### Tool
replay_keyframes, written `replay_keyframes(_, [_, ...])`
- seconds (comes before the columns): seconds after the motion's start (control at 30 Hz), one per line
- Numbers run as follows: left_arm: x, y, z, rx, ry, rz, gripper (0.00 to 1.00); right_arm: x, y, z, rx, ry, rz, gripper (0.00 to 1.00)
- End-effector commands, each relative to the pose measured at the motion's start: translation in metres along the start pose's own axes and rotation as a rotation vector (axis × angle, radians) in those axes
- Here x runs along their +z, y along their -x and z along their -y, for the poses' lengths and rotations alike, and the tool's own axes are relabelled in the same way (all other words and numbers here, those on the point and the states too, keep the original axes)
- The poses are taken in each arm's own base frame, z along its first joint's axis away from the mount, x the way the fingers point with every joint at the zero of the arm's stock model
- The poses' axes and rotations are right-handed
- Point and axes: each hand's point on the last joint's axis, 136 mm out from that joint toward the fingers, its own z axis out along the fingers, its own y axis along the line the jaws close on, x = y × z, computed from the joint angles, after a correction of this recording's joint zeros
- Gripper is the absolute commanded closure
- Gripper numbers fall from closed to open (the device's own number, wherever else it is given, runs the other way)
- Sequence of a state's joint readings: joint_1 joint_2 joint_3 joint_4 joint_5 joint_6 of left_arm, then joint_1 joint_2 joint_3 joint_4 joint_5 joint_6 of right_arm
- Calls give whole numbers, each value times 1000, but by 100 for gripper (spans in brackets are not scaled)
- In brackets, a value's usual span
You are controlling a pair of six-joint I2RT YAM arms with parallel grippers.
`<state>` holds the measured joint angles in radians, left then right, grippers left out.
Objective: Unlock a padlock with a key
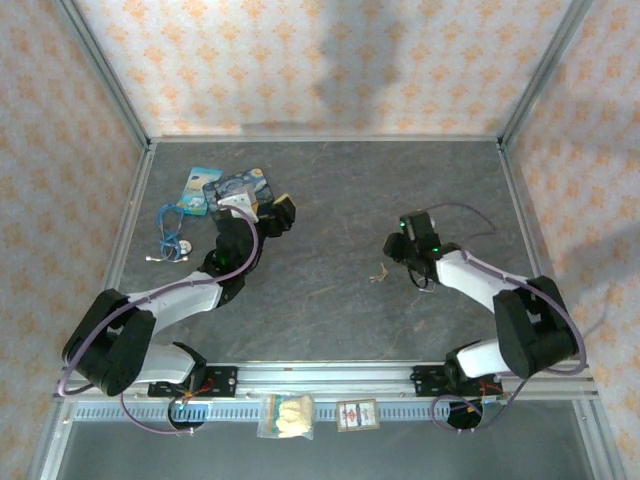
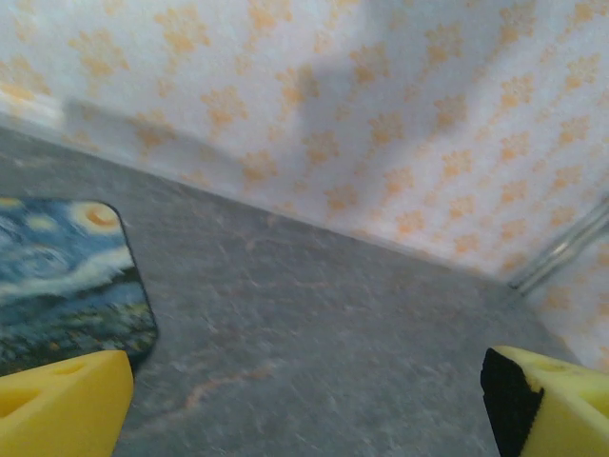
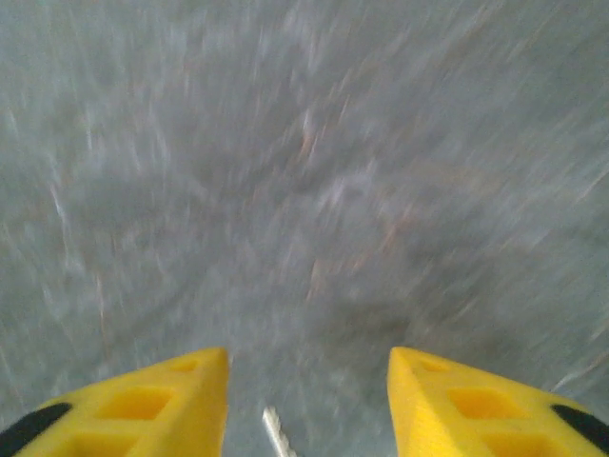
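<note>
Grey, stone-veined table (image 1: 330, 300), walled in pale paper with orange motifs. For bearings: the blue starry-night tin (image 1: 243, 186), lying flat toward the far left of that table.

Left arm (image 1: 165, 300) stretched from the near edge up to the tin, ending close against its right side. Right arm (image 1: 495, 285) bent in from far to the right of the tin, wrist well apart from it and somewhat nearer the bases.

Left gripper (image 2: 306, 381): yellow fingers spread wide, bare table between them, clamped on nothing, hanging just right of the tin's rounded corner. Right gripper (image 3: 307, 367): yellow fingers apart with a clear gap, gripping nothing, low over blurred grey table far to the right of the tin.

Blue wire loops (image 1: 172, 235) with a small silvery disc, left of the tin and nearer the bases, close but apart. Light-blue card (image 1: 197, 190) against the tin's left side. Clear bag (image 1: 285, 415) of pale lumps and small printed packet (image 1: 357, 414) on the near rail, well apart from the tin, slightly to its right.

The key (image 1: 378, 275): tiny pale speck flat on bare table, well to the right of the tin and nearer the bases. Thin pale sliver (image 3: 275, 430) at the bottom edge of the right wrist view, in the gap between the fingers, too blurred to name.
</note>
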<state>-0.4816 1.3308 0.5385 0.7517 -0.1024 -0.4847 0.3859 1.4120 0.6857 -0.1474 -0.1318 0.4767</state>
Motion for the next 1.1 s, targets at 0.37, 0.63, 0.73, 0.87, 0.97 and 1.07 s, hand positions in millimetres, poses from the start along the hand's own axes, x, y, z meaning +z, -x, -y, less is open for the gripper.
replay_keyframes(0.37, [8,-15,21,-133,-86,-62,6,11,-53,16,-112,-219,-152,60])
replay_keyframes(0.63, [8,-10,25,-156,-102,-48,6,22,-70,28,-107,-263,-184,76])
replay_keyframes(0.73, [6,-12,24,-161,-101,-51,6,22,-69,29,-104,-261,-167,84])
replay_keyframes(0.87, [7,-15,28,-197,-122,-64,6,21,-63,19,-125,-197,-130,99])
replay_keyframes(0.97, [8,-20,37,-279,-165,-92,8,20,-55,12,-183,-169,-103,100])
replay_keyframes(1.07, [8,-29,51,-390,-201,-141,9,19,-50,4,-253,-136,-89,100])
